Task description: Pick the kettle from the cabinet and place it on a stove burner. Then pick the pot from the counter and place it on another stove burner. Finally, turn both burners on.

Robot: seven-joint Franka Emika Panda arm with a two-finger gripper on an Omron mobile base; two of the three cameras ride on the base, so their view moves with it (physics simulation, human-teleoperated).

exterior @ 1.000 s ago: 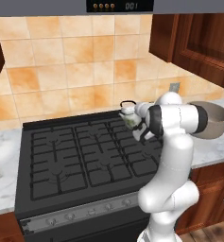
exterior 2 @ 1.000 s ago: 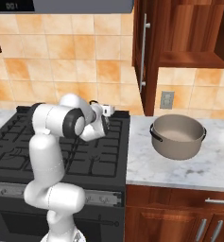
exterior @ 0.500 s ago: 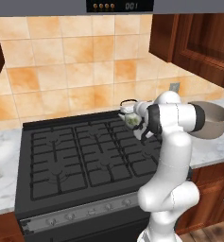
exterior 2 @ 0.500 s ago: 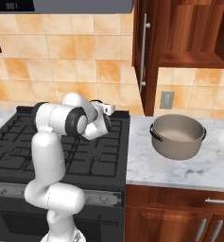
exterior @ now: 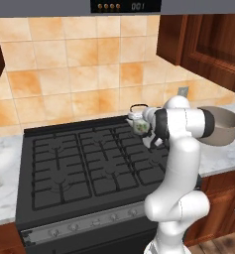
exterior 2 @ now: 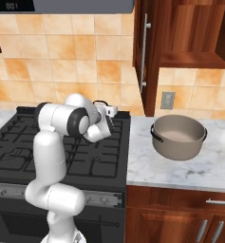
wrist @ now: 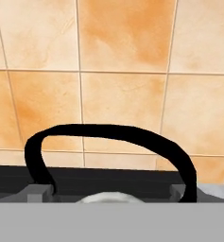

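Observation:
The small leafy-print kettle (exterior: 138, 122) is held slightly tilted over the back right grate of the black range (exterior: 84, 166). In the hand view its black arched handle (wrist: 108, 130) spans the frame over the pale lid (wrist: 111, 197). My gripper (wrist: 107, 191) is set wide, with one fingertip (wrist: 38, 191) near each end of the handle and the kettle held between them. From the base views the hand (exterior: 149, 130) sits just right of the kettle, and the arm hides most of the kettle (exterior 2: 100, 102). The wide grey pot (exterior 2: 178, 137) rests on the marble counter (exterior 2: 180, 167), right of the range.
The reddish-brown cabinet (exterior 2: 190, 33) hangs open above the pot, its door with the silver bar handle (exterior 2: 143, 52) swung out. A wall outlet (exterior 2: 167, 99) sits behind the pot. Silver knobs (exterior: 89, 225) line the range front. Orange tiles back the stove.
The fingers still hold the kettle, set wide across it. The kettle has moved a little right with the hand and turned more upright, and the arm has hardly moved.

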